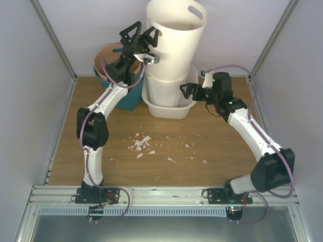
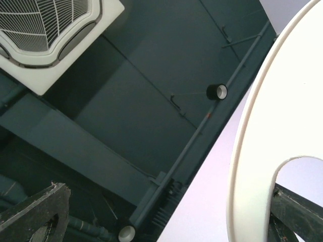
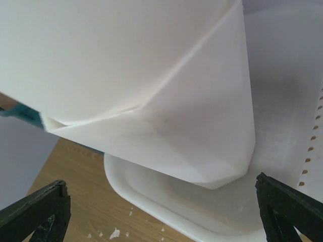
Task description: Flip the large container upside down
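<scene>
A wide white tub with perforated sides, sits upright at the back middle of the table. An octagonal white bin [image 1: 169,88] stands inside it, and the large container, a tall round white bin [image 1: 176,35], leans out of that one. My left gripper [image 1: 144,41] is raised, open, at the round bin's rim [image 2: 252,141], with the rim near its right finger [image 2: 298,212]. My right gripper [image 1: 187,92] is open just right of the tub, facing the octagonal bin's base [image 3: 192,131] and the tub's rim [image 3: 151,204].
A teal bucket with a brown inside [image 1: 113,75] stands at the back left, touching the left arm. White crumbs [image 1: 144,143] lie scattered on the wooden table in front of the tub. Walls close in on both sides and the back.
</scene>
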You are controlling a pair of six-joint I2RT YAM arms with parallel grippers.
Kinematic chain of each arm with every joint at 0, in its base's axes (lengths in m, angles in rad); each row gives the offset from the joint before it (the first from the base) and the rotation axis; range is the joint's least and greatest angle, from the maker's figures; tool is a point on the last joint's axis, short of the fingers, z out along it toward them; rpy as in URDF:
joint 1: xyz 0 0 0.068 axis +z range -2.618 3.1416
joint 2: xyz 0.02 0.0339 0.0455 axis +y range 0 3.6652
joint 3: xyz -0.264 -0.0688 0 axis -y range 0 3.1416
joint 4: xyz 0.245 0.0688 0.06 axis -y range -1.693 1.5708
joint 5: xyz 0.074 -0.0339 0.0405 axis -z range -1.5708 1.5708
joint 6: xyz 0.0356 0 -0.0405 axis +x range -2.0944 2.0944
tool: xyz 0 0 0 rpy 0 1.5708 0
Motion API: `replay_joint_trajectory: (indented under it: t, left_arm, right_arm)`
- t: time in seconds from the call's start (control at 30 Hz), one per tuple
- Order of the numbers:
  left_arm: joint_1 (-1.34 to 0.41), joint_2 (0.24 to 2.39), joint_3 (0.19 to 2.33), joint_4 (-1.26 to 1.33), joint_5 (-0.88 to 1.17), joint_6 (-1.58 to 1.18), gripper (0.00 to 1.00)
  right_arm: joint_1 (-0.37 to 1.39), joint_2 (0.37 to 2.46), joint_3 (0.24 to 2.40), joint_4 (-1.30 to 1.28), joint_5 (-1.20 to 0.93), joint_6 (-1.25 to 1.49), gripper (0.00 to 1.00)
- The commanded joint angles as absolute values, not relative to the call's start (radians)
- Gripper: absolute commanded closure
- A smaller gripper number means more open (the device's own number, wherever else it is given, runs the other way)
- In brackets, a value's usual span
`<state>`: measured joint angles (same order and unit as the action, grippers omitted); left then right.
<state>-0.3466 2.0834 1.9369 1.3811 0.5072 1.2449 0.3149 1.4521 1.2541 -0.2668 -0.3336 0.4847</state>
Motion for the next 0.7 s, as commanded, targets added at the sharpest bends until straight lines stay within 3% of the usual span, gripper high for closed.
replay_joint_trajectory:
  t: [0.0, 0.4, 0.67]
  left_arm:
    - [-0.358, 1.996, 1.986, 1.533, 0.461, 1.255, 0.01]
    - [-0.357, 1.940, 1.989, 1.527, 0.479, 1.263, 0.01]
    - [-0.358, 1.876, 1.953, 1.523, 0.487, 1.262, 0.01]
  right_arm:
    - [0.320, 1.403, 1.233, -0.324, -0.311, 0.436, 0.00]
    - [0.284, 1.345, 1.215, -0.332, -0.185, 0.423, 0.00]
    - [0.114, 1.282, 1.248, -0.399, -0.161, 0.357, 0.00]
